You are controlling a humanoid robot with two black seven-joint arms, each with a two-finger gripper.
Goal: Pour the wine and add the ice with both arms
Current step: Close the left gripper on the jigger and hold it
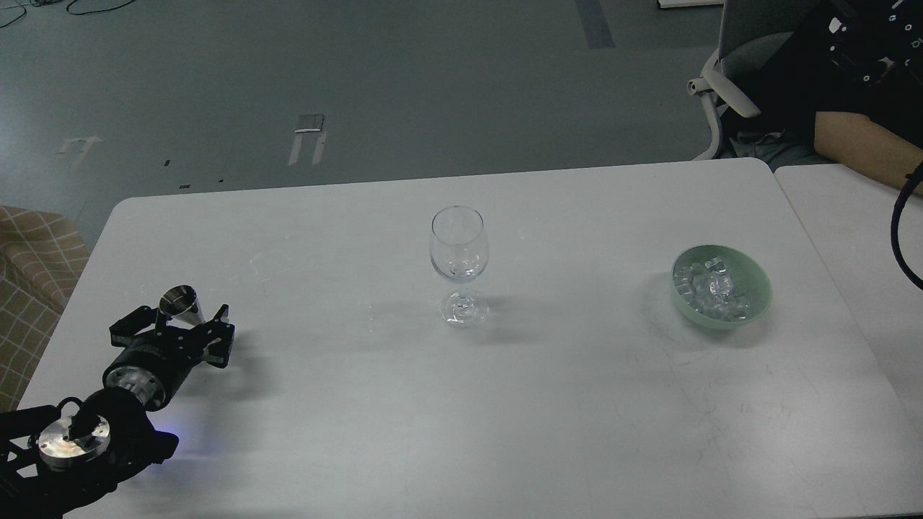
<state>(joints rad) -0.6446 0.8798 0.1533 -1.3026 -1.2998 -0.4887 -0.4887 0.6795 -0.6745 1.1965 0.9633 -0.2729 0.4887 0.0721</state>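
An empty clear stemmed wine glass [459,263] stands upright at the table's middle. The ice [712,288] is a heap of small clear cubes in a pale green bowl [757,303] at the right. My left arm comes in at the lower left. Its gripper [184,321] is near the table's left edge, its fingers closed around the lower part of a small silver cone-shaped measuring cup [180,303]. That cup stands upright with its mouth up, and what is inside cannot be seen. My right arm and gripper are out of view.
A person's bare forearm [865,148] rests on a second white table [851,216] at the far right, beside an office chair [714,94]. A black cable [896,231] loops at the right edge. A checked fabric seat [32,252] sits left of the table.
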